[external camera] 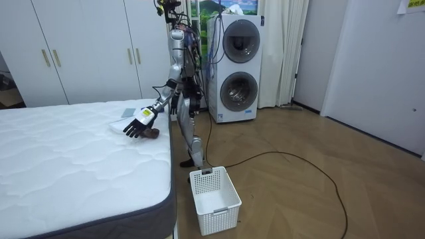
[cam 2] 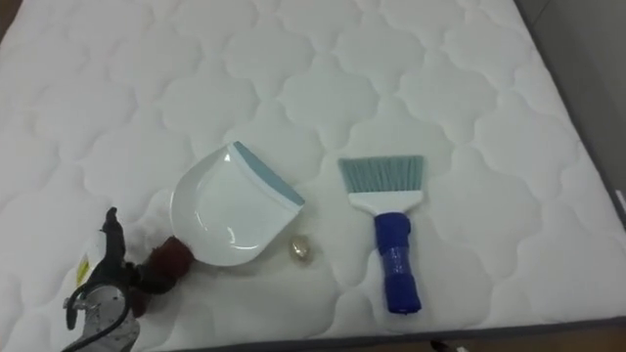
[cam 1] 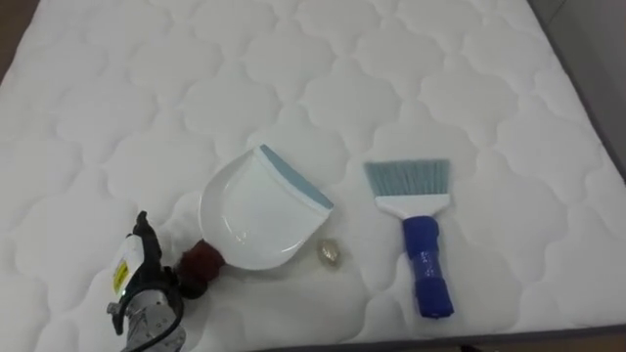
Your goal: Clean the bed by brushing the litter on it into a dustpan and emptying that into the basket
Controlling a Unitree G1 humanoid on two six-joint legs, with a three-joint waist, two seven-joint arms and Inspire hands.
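White quilting covers the bed (cam 1: 117, 98) where a cleaning set lies near the front edge. A white dustpan (cam 1: 254, 215) with a grey-blue lip rests flat, mouth turned toward the far right, its dark red handle (cam 1: 203, 260) pointing toward the robot. The left hand (cam 1: 147, 288) reaches in from the lower left and sits right at that handle. In the room view its fingers (external camera: 136, 129) hang loosely spread, not closed round anything; whether they touch the handle cannot be told. A small pale scrap (cam 1: 328, 252) lies on the mattress just beside the pan's near right edge. To the right, apart from both, a brush (cam 1: 416, 225) lies flat, pale blue bristles pointing away from the robot and its blue grip toward the front edge. The room view shows the robot standing on the wooden floor at the side of the bed, its arm stretched over the mattress. A white basket (external camera: 214, 199) sits on the floor near the bed's corner, and two stacked machines (external camera: 239, 66) stand behind the robot.
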